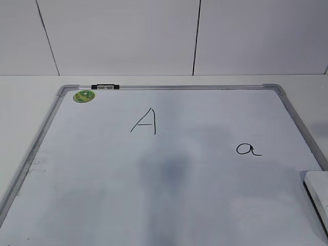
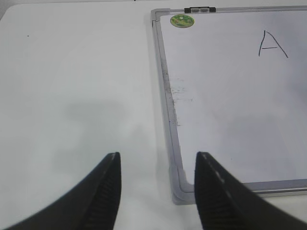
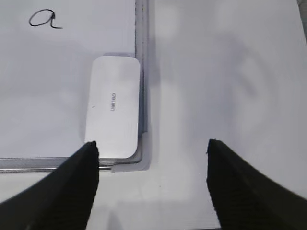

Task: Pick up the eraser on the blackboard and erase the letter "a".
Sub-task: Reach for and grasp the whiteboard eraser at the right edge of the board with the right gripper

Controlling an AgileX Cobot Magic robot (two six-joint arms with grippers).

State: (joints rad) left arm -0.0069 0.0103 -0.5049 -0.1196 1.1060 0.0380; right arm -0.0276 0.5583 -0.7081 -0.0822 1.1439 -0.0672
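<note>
The blackboard [image 1: 169, 200] is a white board with a grey frame, lying flat. The letter "a" [image 1: 248, 149] is written at its right, and shows in the right wrist view [image 3: 44, 19]. The eraser [image 3: 114, 106], a white oblong block, lies on the board's near right corner; in the exterior view only its end [image 1: 319, 192] shows at the right edge. My right gripper [image 3: 152, 148] is open and empty, above the table just off that corner, nearer than the eraser. My left gripper [image 2: 158, 160] is open and empty above the board's near left corner [image 2: 180, 189].
A larger capital "A" [image 1: 145, 121] is written at the board's upper middle. A round green magnet [image 1: 84, 96] sits at the far left corner, next to a black clip [image 1: 104, 86] on the far edge. White table [image 2: 72, 96] surrounds the board.
</note>
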